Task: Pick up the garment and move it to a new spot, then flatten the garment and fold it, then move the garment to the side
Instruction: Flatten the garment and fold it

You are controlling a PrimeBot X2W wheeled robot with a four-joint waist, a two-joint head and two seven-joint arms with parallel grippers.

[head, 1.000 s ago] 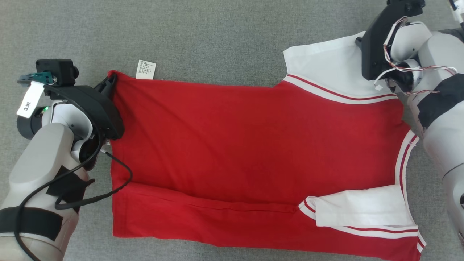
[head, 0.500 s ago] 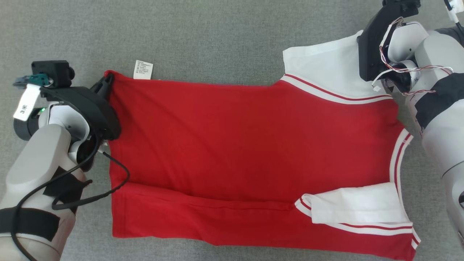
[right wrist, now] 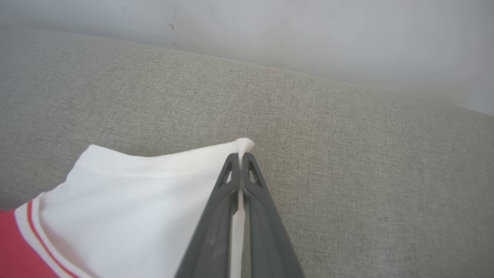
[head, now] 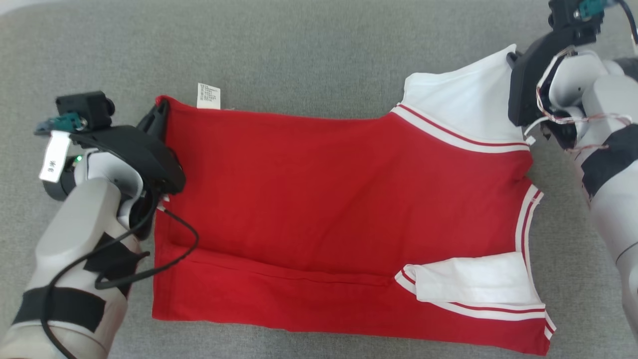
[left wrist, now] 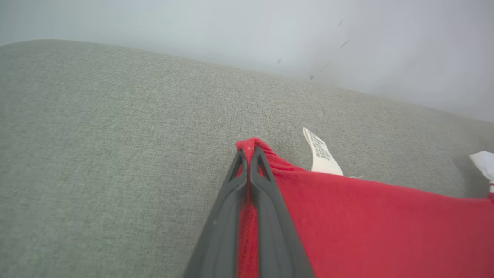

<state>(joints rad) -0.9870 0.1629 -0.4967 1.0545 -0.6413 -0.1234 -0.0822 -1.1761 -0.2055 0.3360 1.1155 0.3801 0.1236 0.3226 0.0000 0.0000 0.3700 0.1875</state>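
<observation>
Garment [head: 324,199] long axis left-right, hem [head: 158,279] leftward, white sleeve [head: 463,109] rightward

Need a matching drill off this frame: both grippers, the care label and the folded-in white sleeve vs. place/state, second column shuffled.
Column A
1. left gripper
2. right gripper
3. care label
4. folded-in sleeve

Column B
a. sticks out past the far red edge onto the grey surface
b. shut on a red corner of the garment
c. lies on top of the red body, by the robot-side edge
d. shut on a white sleeve tip

Pairs: 1-b, 2-d, 3-a, 4-c
</observation>
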